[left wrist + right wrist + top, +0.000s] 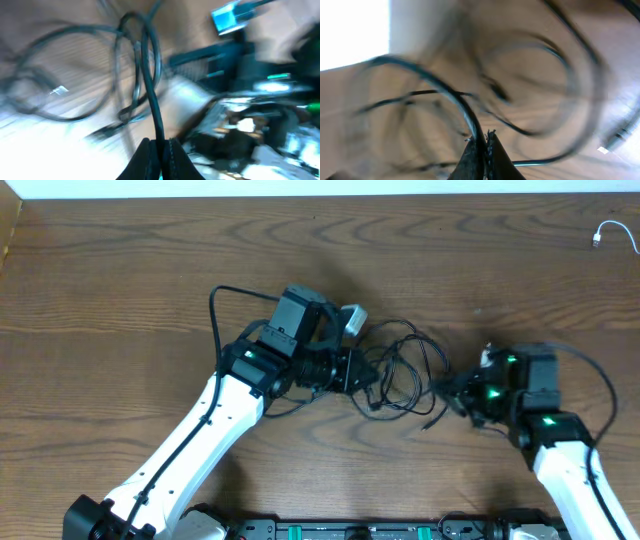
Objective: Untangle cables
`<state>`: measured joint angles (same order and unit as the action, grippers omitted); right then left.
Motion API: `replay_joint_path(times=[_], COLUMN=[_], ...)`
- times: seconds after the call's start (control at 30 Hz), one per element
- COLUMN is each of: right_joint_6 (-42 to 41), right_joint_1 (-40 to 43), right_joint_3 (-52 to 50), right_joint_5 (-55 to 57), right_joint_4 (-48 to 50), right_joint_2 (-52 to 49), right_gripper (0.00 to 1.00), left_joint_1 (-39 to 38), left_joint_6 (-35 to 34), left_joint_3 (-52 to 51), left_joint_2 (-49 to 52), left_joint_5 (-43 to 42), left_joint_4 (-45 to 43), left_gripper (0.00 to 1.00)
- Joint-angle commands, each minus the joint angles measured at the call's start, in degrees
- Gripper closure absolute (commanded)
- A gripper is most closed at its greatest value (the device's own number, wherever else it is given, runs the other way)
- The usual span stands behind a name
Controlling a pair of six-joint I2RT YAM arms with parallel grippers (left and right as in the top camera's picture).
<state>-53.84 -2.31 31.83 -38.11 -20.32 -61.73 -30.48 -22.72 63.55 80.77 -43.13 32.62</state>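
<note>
Clenched left jaws and right jaws each pinch a thin black strand of the cables (400, 375), tangled on the counter (120, 280) between them. Light, limp, slippery cords: probably best gripped near a crossing.

Your overhead looks straight down on the table (120, 270); wrist cams peer past the left gripper (160, 144) and right gripper (482, 141), super close, all sharing the black cables (405, 370).

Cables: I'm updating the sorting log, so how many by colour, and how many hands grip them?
Black tangle: 1, strands uncountable
White cable: 1
Hands shut on black strands: 2, left hand, right hand
Total cables: 2
</note>
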Motion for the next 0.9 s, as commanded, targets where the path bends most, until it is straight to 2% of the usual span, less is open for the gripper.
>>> replay_joint_path(times=[0.0, 0.23, 0.4, 0.53, 0.77, 0.87], right_joint_6=[6.1, 4.6, -8.8, -14.0, -4.0, 1.3], right_joint_1=[3.1, 3.3, 3.3, 3.3, 3.5, 3.5], right_joint_3=[3.0, 3.0, 3.0, 3.0, 3.0, 3.0], right_joint_5=[-13.1, -19.3, -29.6, -33.2, -18.7, -11.8], right_joint_4=[4.5, 7.8, 9.7, 12.2, 14.4, 15.4], right_joint_2=[5.0, 7.8, 7.4, 7.4, 7.4, 7.4], right_gripper=[0.99, 0.99, 0.99, 0.99, 0.99, 0.99], left_joint_1=[0.3, -1.4, -3.7, -4.5, -5.8, -5.7], left_joint_6=[5.7, 5.5, 5.6, 5.4, 4.9, 8.4], left_joint_3=[0.4, 0.4, 0.4, 0.4, 0.4, 0.4], left_joint_2=[-1.0, -1.0, -1.0, -0.7, -0.3, -0.3], left_joint_5=[6.8, 6.1, 6.8, 6.8, 6.8, 6.8], left_joint_4=[2.1, 0.1, -1.0, -2.9, -3.6, -0.1], left_gripper=[0.92, 0.92, 0.92, 0.92, 0.92, 0.92])
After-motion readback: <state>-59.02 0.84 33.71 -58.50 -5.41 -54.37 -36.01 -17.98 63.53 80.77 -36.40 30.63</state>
